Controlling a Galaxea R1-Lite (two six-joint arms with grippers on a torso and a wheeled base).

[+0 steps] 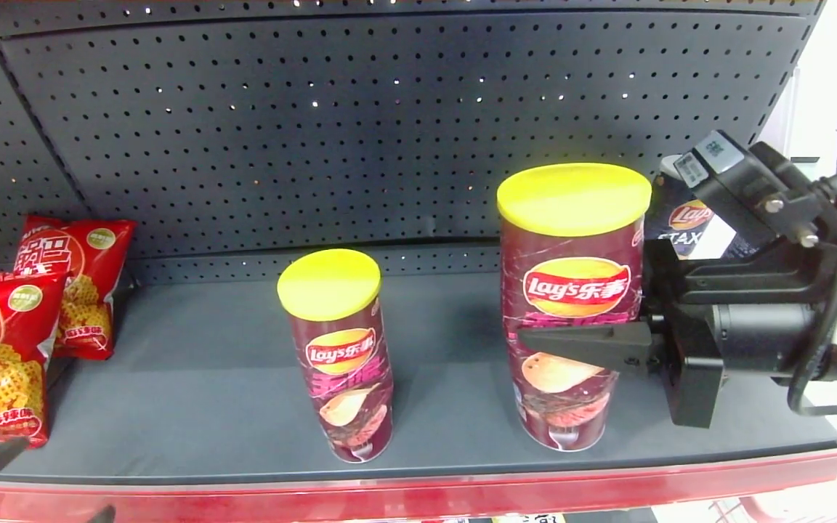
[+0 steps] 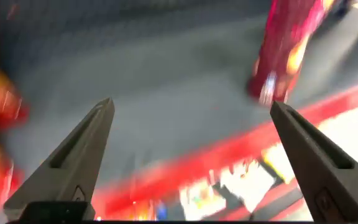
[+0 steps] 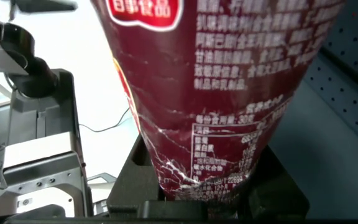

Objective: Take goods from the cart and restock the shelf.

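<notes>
Your right gripper (image 1: pixel 571 338) is clamped on the taller-looking potato chip can (image 1: pixel 571 290) at the right of the head view. One dark finger crosses the can's front at mid-height and the other is hidden behind it. In the right wrist view the can's maroon wall (image 3: pixel 216 93) sits between the jaws. The can stands upright under its yellow lid, with its base low at the shelf (image 1: pixel 208 385); you cannot tell whether it rests there.

Behind the wrist, at the upper right, a dark can (image 1: pixel 687 218) is partly hidden.

A second chip can (image 1: pixel 342 356) stands upright at the centre, apart from the held one.

Your left gripper (image 2: pixel 192 106) is spread wide and holds nothing, over the shelf's red front edge (image 1: pixel 418 494).

Two red snack bags (image 1: pixel 73 290) lean at the far left, against the perforated back panel (image 1: pixel 389 131).
</notes>
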